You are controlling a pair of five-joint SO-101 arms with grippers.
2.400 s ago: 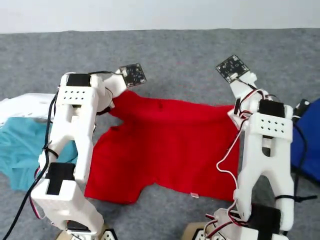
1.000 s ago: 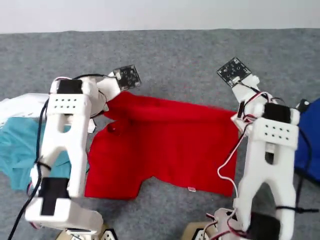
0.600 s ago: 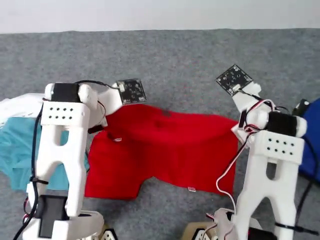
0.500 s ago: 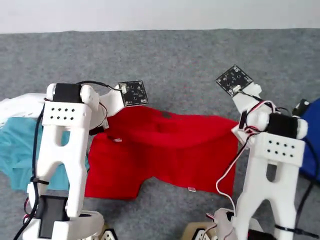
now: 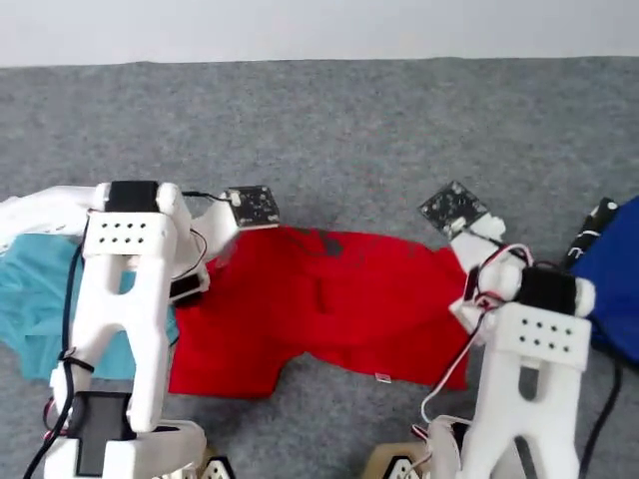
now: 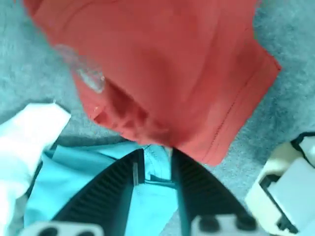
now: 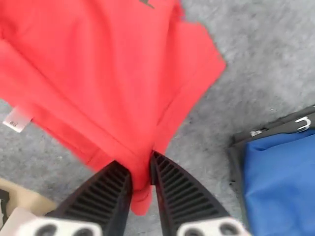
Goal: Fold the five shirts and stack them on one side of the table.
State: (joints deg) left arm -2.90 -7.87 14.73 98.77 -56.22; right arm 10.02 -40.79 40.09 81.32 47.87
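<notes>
In the high view, a crumpled white cloth [image 5: 40, 205] lies at 9 o'clock on the grey felt-like table cover [image 5: 329, 120], at the very edge. Touching it, towards 8 o'clock, is a rumpled teal fabric shirt [image 5: 35, 309], partly under the left arm.

The left gripper [image 6: 156, 156] has its 2 black ribbed fingers [image 6: 123, 177] a little apart, near an edge of the bright red fabric shirt [image 5: 329, 299]. The left wrist view shows the red cloth [image 6: 162, 64] just ahead of the fingertips, with the teal shirt [image 6: 98, 172] beneath the fingers and the white cloth [image 6: 29, 132] on the table to the left.

The red shirt takes up the middle of the table, a little towards 6 o'clock, between the 2 arms. An upper layer lies doubled over the rest, 1 short sleeve spreads out towards 7 o'clock, and a small white label [image 5: 382, 377] sits on the hem at 6 o'clock.

The right gripper [image 7: 141, 169] is pressed together on the red shirt [image 7: 98, 73]: a fold of the cloth is nipped between its 2 black fingers [image 7: 110, 191], and the label [image 7: 12, 119] shows on the hem nearby.

At 3 o'clock, just beside the right arm and apart from the red shirt, lies a deep blue fabric shirt [image 5: 614, 269], seen also in the right wrist view [image 7: 280, 182].
</notes>
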